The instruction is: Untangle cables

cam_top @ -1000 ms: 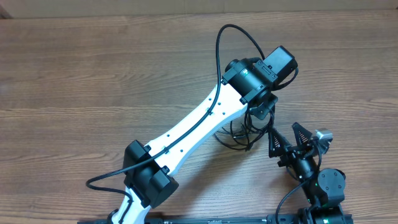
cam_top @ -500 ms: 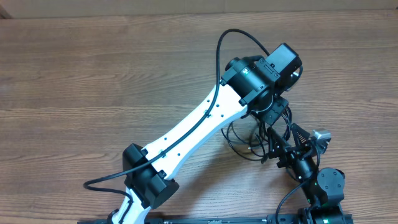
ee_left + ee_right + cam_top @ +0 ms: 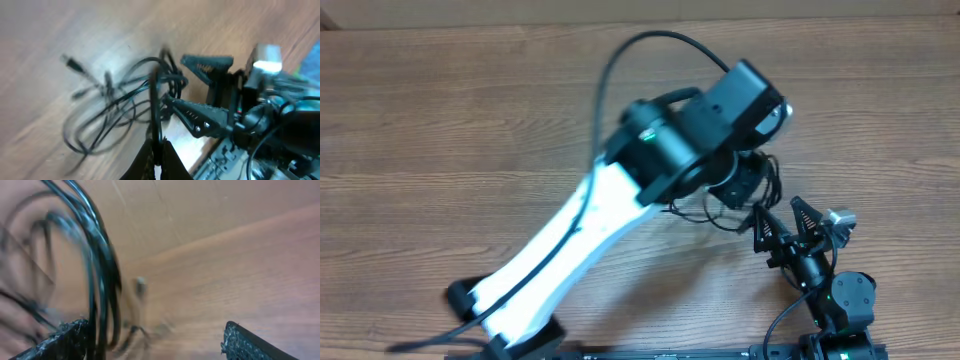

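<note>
The cables (image 3: 112, 107) are thin black cords in a loose tangle, lifted off the wooden table, with a small plug end sticking out at the upper left. My left gripper (image 3: 158, 156) is shut on one strand, and the rest hangs from it. From overhead, the cables (image 3: 718, 217) dangle below the raised left gripper (image 3: 738, 188), which its wrist mostly hides. My right gripper (image 3: 783, 222) stands open just right of the tangle. In the right wrist view, several cables (image 3: 102, 265) run past the left finger of the right gripper (image 3: 155, 341), and nothing is clamped.
The white left arm (image 3: 570, 240) stretches diagonally from the front edge over the middle of the wooden table (image 3: 440, 120). The right arm's dark base (image 3: 845, 300) sits at the front right. The right gripper's fingers (image 3: 200, 117) lie close beside the hanging loops.
The left arm has risen, carrying the tangle up close beside the right gripper. The right gripper has stayed in place, open.
</note>
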`<action>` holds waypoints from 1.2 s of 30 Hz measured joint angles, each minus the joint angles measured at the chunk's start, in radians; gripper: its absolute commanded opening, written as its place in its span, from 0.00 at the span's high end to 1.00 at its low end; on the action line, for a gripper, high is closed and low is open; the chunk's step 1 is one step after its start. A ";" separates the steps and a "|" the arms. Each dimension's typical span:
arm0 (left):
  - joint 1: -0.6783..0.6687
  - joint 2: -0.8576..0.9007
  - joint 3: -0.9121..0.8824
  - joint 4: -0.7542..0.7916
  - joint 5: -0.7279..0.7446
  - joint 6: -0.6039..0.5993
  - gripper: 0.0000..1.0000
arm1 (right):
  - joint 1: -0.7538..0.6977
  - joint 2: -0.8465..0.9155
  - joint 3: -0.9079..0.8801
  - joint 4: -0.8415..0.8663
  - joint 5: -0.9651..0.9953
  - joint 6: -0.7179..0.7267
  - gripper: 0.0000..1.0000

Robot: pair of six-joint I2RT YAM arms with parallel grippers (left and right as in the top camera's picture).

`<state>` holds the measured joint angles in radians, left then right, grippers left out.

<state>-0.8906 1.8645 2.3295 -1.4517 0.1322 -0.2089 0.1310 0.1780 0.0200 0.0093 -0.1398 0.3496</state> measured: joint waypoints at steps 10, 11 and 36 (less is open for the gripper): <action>0.001 -0.201 0.032 0.000 -0.112 -0.021 0.96 | 0.000 0.003 -0.002 -0.018 0.015 -0.004 0.16; 0.001 -0.204 0.033 0.000 -0.116 -0.023 0.96 | 0.000 0.003 -0.002 -0.019 0.015 -0.004 0.16; 0.001 -0.113 0.033 -0.058 -0.122 -0.025 0.94 | 0.000 0.003 -0.002 -0.019 0.017 -0.009 0.00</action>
<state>-0.8898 1.7512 2.3623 -1.5093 0.0101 -0.2337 0.1310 0.1814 0.0185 -0.0101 -0.1230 0.3405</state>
